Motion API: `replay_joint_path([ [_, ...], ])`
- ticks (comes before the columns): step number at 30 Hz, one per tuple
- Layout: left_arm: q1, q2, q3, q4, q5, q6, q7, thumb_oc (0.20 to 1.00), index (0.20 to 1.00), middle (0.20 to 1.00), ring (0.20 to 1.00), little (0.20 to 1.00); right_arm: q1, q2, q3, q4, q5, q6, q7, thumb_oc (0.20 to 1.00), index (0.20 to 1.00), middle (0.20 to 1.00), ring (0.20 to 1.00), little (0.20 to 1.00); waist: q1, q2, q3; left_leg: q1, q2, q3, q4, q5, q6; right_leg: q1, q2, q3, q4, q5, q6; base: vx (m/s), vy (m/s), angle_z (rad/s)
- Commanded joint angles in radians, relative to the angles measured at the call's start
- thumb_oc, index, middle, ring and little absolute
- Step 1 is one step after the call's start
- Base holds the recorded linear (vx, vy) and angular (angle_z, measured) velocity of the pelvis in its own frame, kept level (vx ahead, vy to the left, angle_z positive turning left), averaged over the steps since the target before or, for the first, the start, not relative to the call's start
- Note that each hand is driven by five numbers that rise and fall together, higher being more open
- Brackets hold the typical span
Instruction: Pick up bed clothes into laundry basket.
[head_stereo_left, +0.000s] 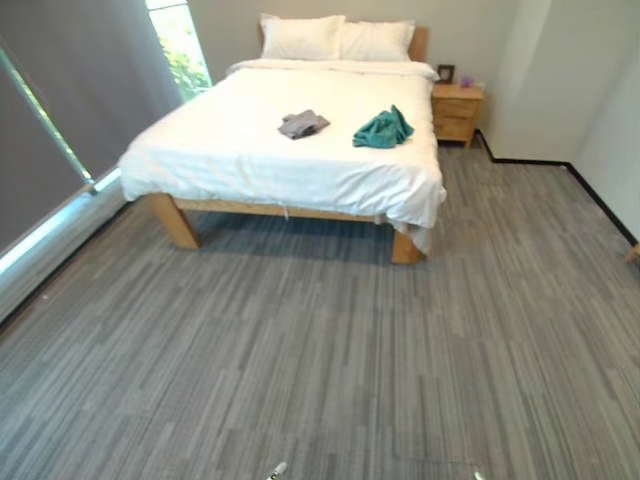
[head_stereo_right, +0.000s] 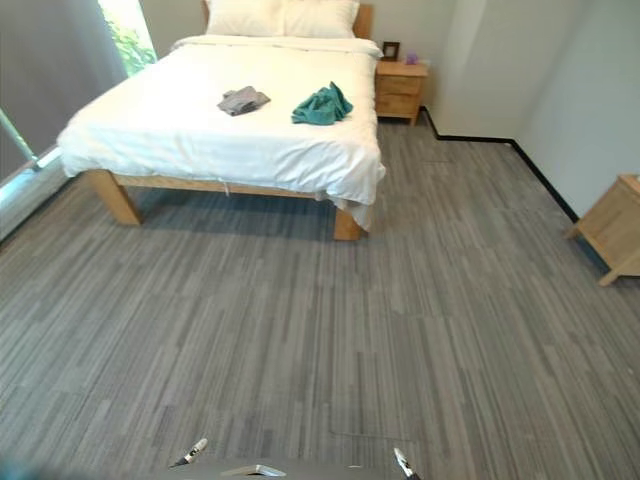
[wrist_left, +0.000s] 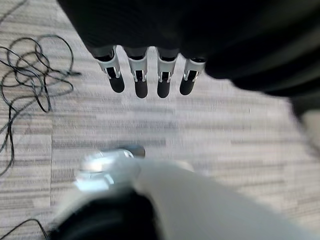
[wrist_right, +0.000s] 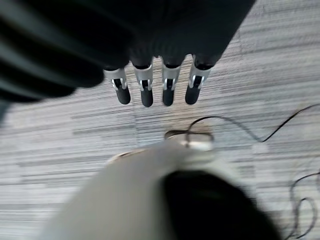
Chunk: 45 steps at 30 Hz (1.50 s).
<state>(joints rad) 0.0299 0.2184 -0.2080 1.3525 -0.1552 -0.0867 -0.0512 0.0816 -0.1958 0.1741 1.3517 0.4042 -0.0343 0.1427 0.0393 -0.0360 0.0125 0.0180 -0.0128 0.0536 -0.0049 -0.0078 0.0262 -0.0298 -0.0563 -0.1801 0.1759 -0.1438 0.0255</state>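
Observation:
A crumpled grey garment (head_stereo_left: 303, 124) and a teal garment (head_stereo_left: 383, 129) lie side by side on the white-sheeted bed (head_stereo_left: 240, 160), the teal one nearer the bed's right edge. The bed stands across the room, well ahead of me. My left hand (wrist_left: 141, 82) hangs over the grey carpet in the left wrist view, fingers straight, holding nothing. In the right wrist view my right hand (wrist_right: 146, 89) hangs the same way, open and empty. Both hands are far from the garments.
Two white pillows (head_stereo_left: 335, 38) rest at the headboard. A wooden nightstand (head_stereo_left: 457, 110) stands right of the bed. A curtained window wall (head_stereo_left: 60, 130) runs along the left. Another wooden cabinet (head_stereo_right: 615, 225) sits by the right wall. Wide grey carpet (head_stereo_left: 330, 350) lies before the bed.

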Motion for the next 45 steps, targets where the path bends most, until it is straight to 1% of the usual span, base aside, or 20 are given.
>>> replay_joint_path([
  [1, -0.110, -0.042, 0.005, 0.037, -0.023, -0.040, -0.003, 1.000, 1.000, 1.000, 1.000, 1.000, -0.051, -0.003, 0.010, 0.049, 0.040, -0.016, 0.005, 1.000, 1.000, 1.000, 1.000, 1.000, -0.001, -0.031, 0.043, 0.052, 0.004, -0.002, -0.082, 0.026, -0.061, 0.121, -0.086, 0.004, -0.259, 0.215, 0.130, 0.00, 0.000, 0.00],
  [6, -0.134, -0.039, -0.001, 0.026, -0.043, -0.045, 0.008, 1.000, 1.000, 1.000, 1.000, 1.000, -0.060, -0.002, -0.001, 0.043, 0.067, -0.019, 0.000, 1.000, 1.000, 1.000, 1.000, 1.000, -0.010, -0.033, 0.041, 0.060, 0.004, 0.009, -0.082, 0.018, -0.059, 0.122, -0.087, 0.019, -0.261, 0.217, 0.133, 0.02, 0.016, -0.04],
  [9, -0.179, -0.036, -0.017, 0.014, -0.062, -0.040, 0.020, 1.000, 1.000, 1.000, 1.000, 1.000, -0.091, -0.025, -0.042, 0.007, 0.163, -0.027, -0.007, 1.000, 1.000, 1.000, 1.000, 1.000, -0.030, -0.028, 0.034, 0.075, 0.006, 0.029, -0.082, 0.010, -0.061, 0.124, -0.083, 0.042, -0.263, 0.218, 0.135, 0.04, 0.031, -0.20],
  [10, -0.179, -0.036, -0.017, 0.014, -0.062, -0.040, 0.020, 1.000, 1.000, 1.000, 1.000, 1.000, -0.091, -0.025, -0.042, 0.007, 0.163, -0.027, -0.007, 1.000, 1.000, 1.000, 1.000, 1.000, -0.030, -0.028, 0.034, 0.075, 0.006, 0.029, -0.082, 0.010, -0.061, 0.124, -0.083, 0.042, -0.263, 0.218, 0.135, 0.02, 0.020, -0.23],
  [12, -0.210, -0.008, -0.062, -0.117, -0.052, -0.059, 0.047, 1.000, 1.000, 1.000, 1.000, 1.000, -0.109, -0.057, -0.069, -0.113, 0.226, -0.045, -0.019, 1.000, 1.000, 1.000, 1.000, 1.000, -0.042, -0.024, 0.033, 0.080, 0.007, 0.039, -0.082, 0.007, -0.063, 0.125, -0.082, 0.050, -0.263, 0.219, 0.139, 0.00, 0.018, -0.17],
  [13, -0.210, -0.007, -0.062, -0.117, -0.052, -0.059, 0.047, 1.000, 1.000, 1.000, 1.000, 1.000, -0.109, -0.057, -0.069, -0.113, 0.226, -0.045, -0.020, 1.000, 1.000, 1.000, 1.000, 1.000, -0.042, -0.024, 0.033, 0.080, 0.007, 0.039, -0.082, 0.007, -0.063, 0.125, -0.082, 0.050, -0.263, 0.219, 0.139, -0.01, 0.017, -0.08],
  [14, -0.187, 0.039, -0.060, -0.335, -0.121, -0.066, 0.049, 1.000, 1.000, 1.000, 1.000, 1.000, -0.073, -0.096, -0.093, -0.379, 0.246, -0.070, -0.050, 1.000, 1.000, 1.000, 1.000, 1.000, -0.050, -0.019, 0.035, 0.080, 0.008, 0.042, -0.082, 0.009, -0.063, 0.121, -0.081, 0.053, -0.263, 0.221, 0.143, -0.01, 0.012, -0.05],
  [15, -0.187, 0.039, -0.060, -0.336, -0.121, -0.066, 0.049, 1.000, 1.000, 1.000, 1.000, 1.000, -0.072, -0.096, -0.093, -0.379, 0.246, -0.070, -0.050, 1.000, 1.000, 1.000, 1.000, 1.000, -0.050, -0.020, 0.035, 0.081, 0.008, 0.042, -0.082, 0.009, -0.063, 0.122, -0.081, 0.053, -0.263, 0.221, 0.143, -0.01, 0.014, -0.09],
  [17, -0.149, 0.081, -0.039, -0.523, -0.182, -0.070, 0.050, 1.000, 1.000, 1.000, 1.000, 1.000, -0.036, -0.128, -0.126, -0.569, 0.249, -0.092, -0.076, 1.000, 1.000, 1.000, 1.000, 1.000, -0.054, -0.015, 0.038, 0.080, 0.008, 0.045, -0.082, 0.013, -0.064, 0.120, -0.081, 0.054, -0.263, 0.223, 0.145, -0.01, 0.013, -0.06],
  [18, -0.108, 0.115, -0.017, -0.706, -0.207, -0.075, 0.055, 1.000, 1.000, 1.000, 1.000, 1.000, 0.003, -0.149, -0.156, -0.758, 0.245, -0.105, -0.071, 1.000, 1.000, 1.000, 1.000, 1.000, -0.056, -0.013, 0.040, 0.078, 0.008, 0.043, -0.082, 0.016, -0.065, 0.119, -0.082, 0.053, -0.263, 0.226, 0.146, 0.00, 0.000, 0.00],
  [20, -0.075, 0.146, -0.005, -0.855, -0.224, -0.076, 0.043, 1.000, 1.000, 1.000, 1.000, 1.000, 0.032, -0.156, -0.180, -0.885, 0.241, -0.123, -0.078, 1.000, 1.000, 1.000, 1.000, 1.000, -0.055, -0.011, 0.040, 0.078, 0.008, 0.041, -0.082, 0.016, -0.064, 0.121, -0.083, 0.050, -0.263, 0.225, 0.148, 0.00, 0.000, 0.00],
  [21, -0.073, 0.147, -0.004, -0.858, -0.224, -0.074, 0.043, 1.000, 1.000, 1.000, 1.000, 1.000, 0.034, -0.155, -0.180, -0.887, 0.240, -0.122, -0.079, 1.000, 1.000, 1.000, 1.000, 1.000, -0.055, -0.012, 0.040, 0.079, 0.008, 0.040, -0.082, 0.016, -0.065, 0.122, -0.083, 0.050, -0.263, 0.224, 0.148, 0.00, 0.000, 0.00],
  [22, -0.056, 0.173, 0.007, -0.968, -0.233, -0.079, 0.035, 1.000, 1.000, 1.000, 1.000, 1.000, 0.039, -0.161, -0.188, -0.992, 0.229, -0.134, -0.078, 1.000, 1.000, 1.000, 1.000, 1.000, -0.052, -0.010, 0.040, 0.079, 0.008, 0.039, -0.082, 0.016, -0.065, 0.122, -0.083, 0.047, -0.263, 0.224, 0.148, 0.01, -0.009, -0.05],
  [23, -0.042, 0.185, 0.016, -1.029, -0.235, -0.083, 0.030, 1.000, 1.000, 1.000, 1.000, 1.000, 0.052, -0.159, -0.187, -1.069, 0.226, -0.141, -0.065, 1.000, 1.000, 1.000, 1.000, 1.000, -0.051, -0.010, 0.041, 0.079, 0.009, 0.039, -0.082, 0.017, -0.064, 0.123, -0.083, 0.046, -0.263, 0.223, 0.148, 0.01, -0.013, -0.05],
  [26, -0.023, 0.180, 0.029, -1.137, -0.296, -0.104, 0.026, 1.000, 1.000, 1.000, 1.000, 1.000, 0.071, -0.153, -0.169, -1.190, 0.198, -0.156, -0.044, 1.000, 1.000, 1.000, 1.000, 1.000, -0.045, -0.011, 0.043, 0.080, 0.011, 0.036, -0.082, 0.015, -0.063, 0.126, -0.085, 0.041, -0.263, 0.220, 0.146, 0.00, 0.000, 0.00],
  [29, -0.013, 0.169, 0.031, -1.156, -0.309, -0.104, 0.023, 1.000, 1.000, 1.000, 1.000, 1.000, 0.087, -0.150, -0.155, -1.214, 0.165, -0.159, -0.040, 1.000, 1.000, 1.000, 1.000, 1.000, -0.044, -0.012, 0.043, 0.082, 0.011, 0.035, -0.082, 0.013, -0.062, 0.130, -0.085, 0.041, -0.263, 0.216, 0.144, 0.00, 0.000, 0.00],
  [30, -0.009, 0.150, 0.029, -1.170, -0.327, -0.104, 0.033, 1.000, 1.000, 1.000, 1.000, 1.000, 0.091, -0.120, -0.138, -1.209, 0.219, -0.157, -0.035, 1.000, 1.000, 1.000, 1.000, 1.000, -0.042, -0.013, 0.046, 0.082, 0.011, 0.033, -0.082, 0.012, -0.061, 0.131, -0.084, 0.040, -0.263, 0.215, 0.142, 0.00, 0.000, 0.00],
  [32, -0.006, 0.149, 0.034, -1.183, -0.304, -0.100, 0.043, 1.000, 1.000, 1.000, 1.000, 1.000, 0.097, -0.108, -0.127, -1.214, 0.200, -0.156, -0.043, 1.000, 1.000, 1.000, 1.000, 1.000, -0.042, -0.012, 0.050, 0.083, 0.012, 0.034, -0.082, 0.011, -0.062, 0.132, -0.084, 0.039, -0.263, 0.213, 0.141, 0.00, 0.000, 0.00],
  [37, 0.011, 0.169, 0.060, -1.197, -0.263, -0.098, 0.041, 1.000, 1.000, 1.000, 1.000, 1.000, 0.105, -0.126, -0.110, -1.228, 0.126, -0.144, -0.033, 1.000, 1.000, 1.000, 1.000, 1.000, -0.040, -0.011, 0.056, 0.084, 0.012, 0.034, -0.082, 0.007, -0.062, 0.134, -0.083, 0.040, -0.263, 0.210, 0.140, 0.00, 0.000, 0.00],
  [45, 0.001, 0.148, 0.076, -1.188, -0.289, -0.096, 0.067, 1.000, 1.000, 1.000, 1.000, 1.000, 0.076, -0.132, -0.089, -1.221, 0.138, -0.131, -0.034, 1.000, 1.000, 1.000, 1.000, 1.000, -0.037, -0.013, 0.071, 0.079, 0.010, 0.038, -0.082, 0.004, -0.060, 0.127, -0.086, 0.041, -0.263, 0.214, 0.142, 0.00, 0.000, 0.00],
])
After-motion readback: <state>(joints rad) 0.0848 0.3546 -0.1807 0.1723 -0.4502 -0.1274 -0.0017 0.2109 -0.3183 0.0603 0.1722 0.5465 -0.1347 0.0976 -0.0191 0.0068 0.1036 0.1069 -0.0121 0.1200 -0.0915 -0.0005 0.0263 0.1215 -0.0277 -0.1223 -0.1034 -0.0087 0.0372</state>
